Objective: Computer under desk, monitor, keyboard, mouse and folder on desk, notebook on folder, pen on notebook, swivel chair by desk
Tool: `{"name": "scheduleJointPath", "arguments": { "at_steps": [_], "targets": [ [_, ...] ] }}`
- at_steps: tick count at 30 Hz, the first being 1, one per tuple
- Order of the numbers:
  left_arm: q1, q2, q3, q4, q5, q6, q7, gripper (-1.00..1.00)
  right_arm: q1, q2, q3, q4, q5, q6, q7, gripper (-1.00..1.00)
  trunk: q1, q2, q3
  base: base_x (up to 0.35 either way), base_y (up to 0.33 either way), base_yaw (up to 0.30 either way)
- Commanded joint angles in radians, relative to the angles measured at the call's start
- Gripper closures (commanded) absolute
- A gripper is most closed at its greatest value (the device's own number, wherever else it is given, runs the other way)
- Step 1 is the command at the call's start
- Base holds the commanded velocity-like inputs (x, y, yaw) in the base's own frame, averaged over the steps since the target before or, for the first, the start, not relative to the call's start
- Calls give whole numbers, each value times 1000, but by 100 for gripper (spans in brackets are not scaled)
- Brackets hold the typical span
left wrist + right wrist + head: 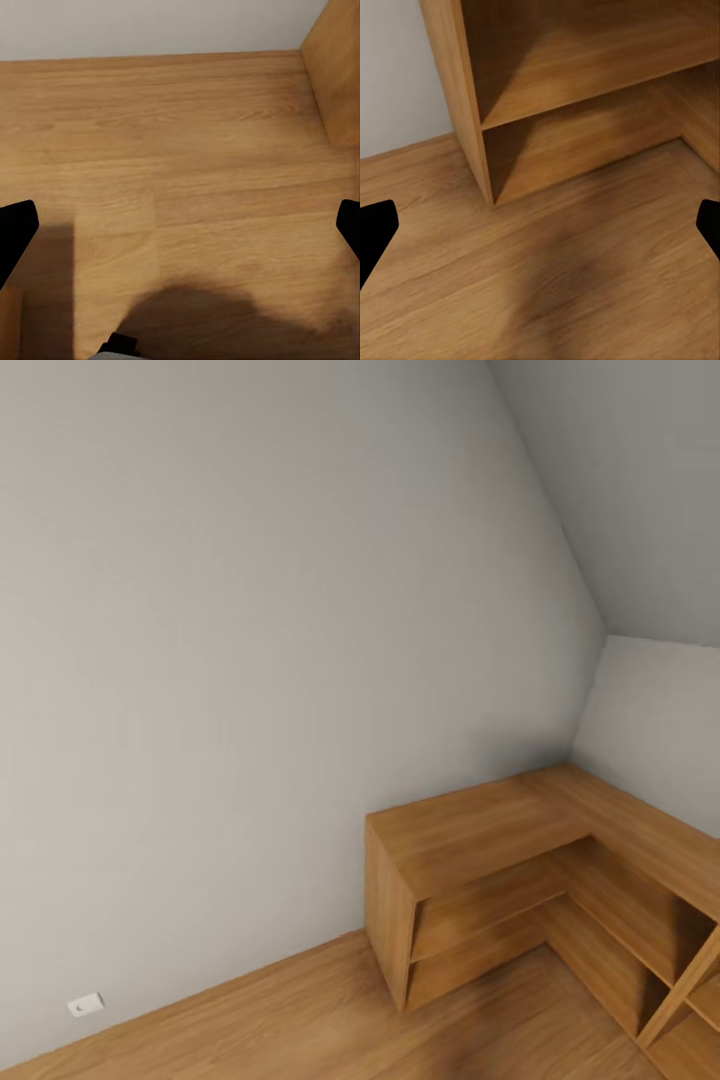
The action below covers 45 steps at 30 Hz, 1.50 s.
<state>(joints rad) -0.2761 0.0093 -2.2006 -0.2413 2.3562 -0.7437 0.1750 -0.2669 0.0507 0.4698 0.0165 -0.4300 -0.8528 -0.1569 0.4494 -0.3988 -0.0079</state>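
The head view takes in a grey wall, wood floor and a low L-shaped wooden shelf unit. The left gripper hangs wide above bare floor. The right gripper, also spread and holding nothing, faces the shelf unit's end.

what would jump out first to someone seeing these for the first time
The low wooden L-shaped shelf unit tucked into the room's corner stands out, its open compartments bare. Around it lie a broad plain grey wall under a sloped ceiling and a light wood floor. A small white wall outlet sits near the floor.
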Motion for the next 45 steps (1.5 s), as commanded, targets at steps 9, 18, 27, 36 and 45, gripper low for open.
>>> {"name": "scheduleJointPath", "arguments": {
  "at_steps": [9,18,27,36,45],
  "targets": [
    [-2,0,-8,-4,0,-5,11,-100,-1,1,9,2,-3,-2,-3,-100,1,-1,-1,7,0,-153],
    [-2,-1,-8,-4,0,-5,11,-100,0,0,9,1,-1,-2,-1,-100,1,-1,-1,30,-23,-277],
    [-2,-3,-9,-4,0,-4,11,-100,-1,0,9,1,0,-3,-1,-100,1,-1,-1,199,-167,-297],
    [-2,-3,-8,-4,0,-4,11,-100,-1,0,9,0,0,-3,-1,-100,1,-1,-1,241,-208,-299],
    [-2,-3,-8,-4,0,-5,11,-100,-1,0,9,0,0,-3,-1,-100,1,-1,-1,211,-172,-299]
  ]
}}
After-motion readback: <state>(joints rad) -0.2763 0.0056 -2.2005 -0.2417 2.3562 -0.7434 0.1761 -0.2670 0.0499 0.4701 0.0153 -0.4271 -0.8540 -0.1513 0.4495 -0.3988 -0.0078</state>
